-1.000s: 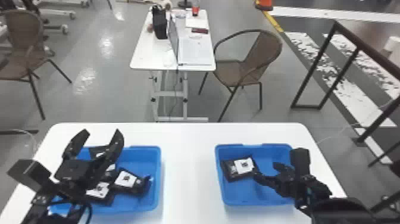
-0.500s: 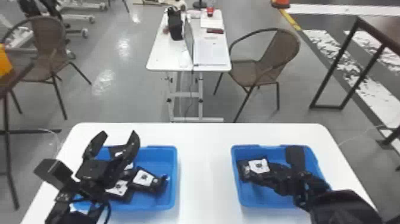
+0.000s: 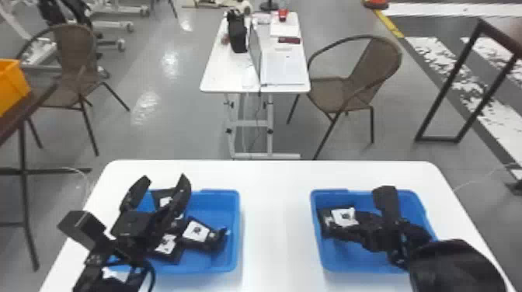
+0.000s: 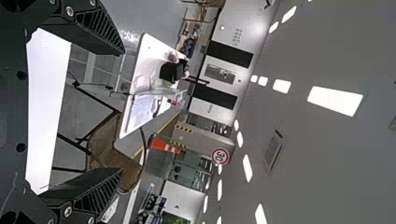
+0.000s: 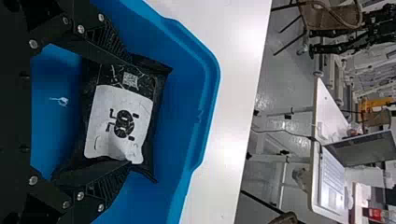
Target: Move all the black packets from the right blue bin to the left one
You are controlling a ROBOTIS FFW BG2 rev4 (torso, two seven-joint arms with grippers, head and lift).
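Front table: two blue bins on it, n = 1 black packet toward its right side and at least three black packets toward its left, exact count unclear from overlap. Beyond it: two woven chairs, one white desk.

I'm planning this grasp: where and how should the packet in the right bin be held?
Probably from above, pinching opposite black edges with the white label between the fingers: the packet lies label-up, its edges extending beyond the label.

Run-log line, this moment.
right two-finger black tool: open, astride flat black plastic packet | in: right blue plastic bin | left tool: open, raised near left bin
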